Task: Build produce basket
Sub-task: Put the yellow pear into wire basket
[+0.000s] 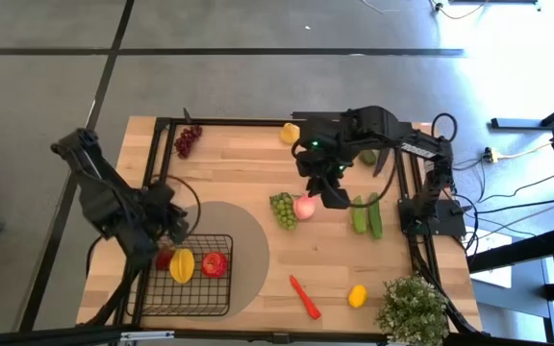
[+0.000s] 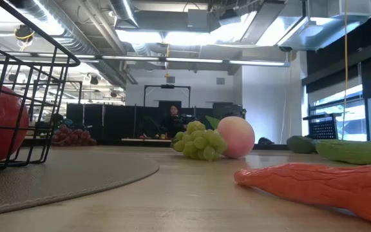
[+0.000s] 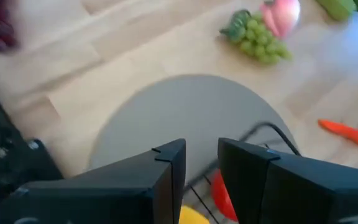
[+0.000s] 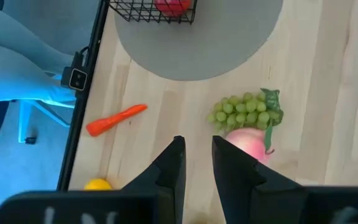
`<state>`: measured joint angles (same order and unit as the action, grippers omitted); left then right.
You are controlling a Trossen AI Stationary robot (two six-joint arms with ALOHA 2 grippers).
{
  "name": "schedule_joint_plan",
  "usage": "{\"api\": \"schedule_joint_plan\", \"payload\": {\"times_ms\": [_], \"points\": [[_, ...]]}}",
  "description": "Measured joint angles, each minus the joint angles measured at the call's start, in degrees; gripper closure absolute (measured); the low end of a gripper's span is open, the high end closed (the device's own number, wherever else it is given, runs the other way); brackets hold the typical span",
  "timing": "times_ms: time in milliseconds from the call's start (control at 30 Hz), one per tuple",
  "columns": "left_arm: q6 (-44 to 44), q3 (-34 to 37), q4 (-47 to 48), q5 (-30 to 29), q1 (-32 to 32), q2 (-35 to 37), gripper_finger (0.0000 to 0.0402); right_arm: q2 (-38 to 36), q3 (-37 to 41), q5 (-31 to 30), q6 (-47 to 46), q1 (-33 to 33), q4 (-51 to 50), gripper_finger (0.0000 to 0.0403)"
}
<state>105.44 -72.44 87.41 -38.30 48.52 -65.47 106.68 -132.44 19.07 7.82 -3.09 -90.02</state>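
We saw the black wire basket [image 1: 200, 277] sitting on the round grey mat [image 1: 243, 252] at the table's [image 1: 258, 168] near-left corner, with a red apple [image 1: 214, 264] and a yellow fruit [image 1: 182, 264] already inside it. The left gripper [image 3: 201, 167] hung high above the table, beyond the basket's far edge, its fingers parted by a narrow gap and holding nothing. The right gripper [image 4: 196, 163] hovered over the middle of the table, right above the pink peach [image 1: 304, 206], which touched the bunch of green grapes [image 1: 283, 210]; its fingers stood slightly apart, empty. Two green cucumbers [image 1: 366, 215] lay side by side near the right edge. A carrot [image 1: 304, 296] and a lemon [image 1: 357, 295] lay towards the front, purple grapes [image 1: 188, 140] at the far-left corner, and a potted plant [image 1: 412, 309] at the front-right corner.
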Motion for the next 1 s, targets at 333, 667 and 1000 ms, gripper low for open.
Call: {"api": "schedule_joint_plan", "payload": {"times_ms": [333, 667, 1000], "points": [[-8.1, 0.0, -0.1, -0.1, -7.7, 1.1, 0.0317, -9.4, 12.9, -8.6, -18.4, 0.0, 0.0, 0.0331], [-9.0, 0.0, -0.9, 6.1, -13.2, 1.1, 0.0317, -11.9, 22.5, -7.5, -46.4, 5.1, 0.1, 0.0331], [-15.2, 0.0, -1.1, 6.1, -15.7, 1.1, 0.0318, -12.0, 33.6, -7.4, -55.5, 8.3, 9.5, 0.0331]]}}
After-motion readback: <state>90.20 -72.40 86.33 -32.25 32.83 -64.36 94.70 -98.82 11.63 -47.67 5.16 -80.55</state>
